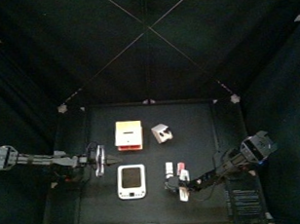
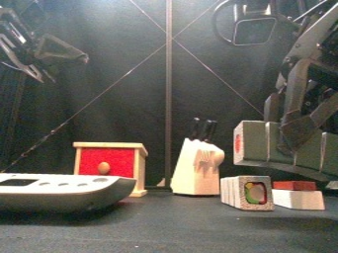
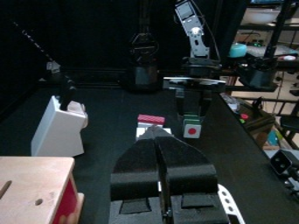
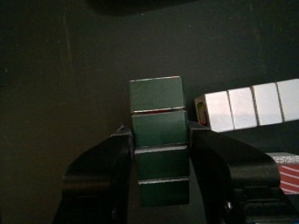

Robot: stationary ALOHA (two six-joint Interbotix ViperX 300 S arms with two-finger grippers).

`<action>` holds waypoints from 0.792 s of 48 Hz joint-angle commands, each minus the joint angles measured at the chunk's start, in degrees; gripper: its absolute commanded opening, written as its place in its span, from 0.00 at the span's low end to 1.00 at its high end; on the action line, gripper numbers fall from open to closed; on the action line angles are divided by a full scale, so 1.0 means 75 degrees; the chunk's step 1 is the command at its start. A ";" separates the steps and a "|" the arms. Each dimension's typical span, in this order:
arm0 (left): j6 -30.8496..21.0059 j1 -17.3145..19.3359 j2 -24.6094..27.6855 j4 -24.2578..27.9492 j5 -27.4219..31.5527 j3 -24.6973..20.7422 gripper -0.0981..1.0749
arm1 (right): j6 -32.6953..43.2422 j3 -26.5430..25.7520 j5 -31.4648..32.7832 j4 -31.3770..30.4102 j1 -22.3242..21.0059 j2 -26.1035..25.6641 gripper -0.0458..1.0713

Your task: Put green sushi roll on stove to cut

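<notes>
The green sushi roll, a dark green bar in several segments with a red end, hangs off the table with my right gripper shut across it. In the front view the roll is held level above the right side of the table, over the other sushi pieces. The white stove with its dark panel lies flat at the front left, well apart from the roll. My left gripper is shut on nothing and hovers high on the left.
A red-fronted wooden box and a white knife block stand behind the stove. A white segmented roll and a red-topped piece lie at the front right, below the right gripper.
</notes>
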 commanded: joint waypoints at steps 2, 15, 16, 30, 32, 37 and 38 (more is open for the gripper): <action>0.0012 0.0035 -0.0035 0.0000 -0.0059 -0.0094 0.07 | 0.0023 -0.0258 -0.0012 0.0023 0.0012 -0.0199 0.54; 0.0000 0.0023 -0.0129 -0.0012 -0.0059 -0.0023 0.07 | 0.0047 -0.1113 0.0129 0.0387 -0.0211 -0.0258 0.54; -0.0012 0.0035 -0.0141 -0.0012 -0.0059 -0.0012 0.07 | 0.0059 -0.1184 0.0152 0.0445 -0.0305 -0.0258 0.54; -0.0023 0.0059 -0.0410 -0.0117 -0.0059 0.0223 0.07 | 0.0422 -0.2098 0.0328 0.2309 -0.1418 -0.0047 0.54; -0.0023 0.0082 -0.0469 -0.0141 -0.0070 0.0270 0.07 | 0.0516 -0.2168 0.0316 0.2484 -0.1559 0.0000 0.54; -0.0035 0.0141 -0.0621 -0.0234 -0.0059 0.0387 0.07 | 0.0984 -0.2332 0.0328 0.2871 -0.1840 0.0246 0.55; -0.0035 0.0141 -0.0645 -0.0258 -0.0059 0.0398 0.07 | 0.1102 -0.2379 0.0328 0.2895 -0.1863 0.0293 0.55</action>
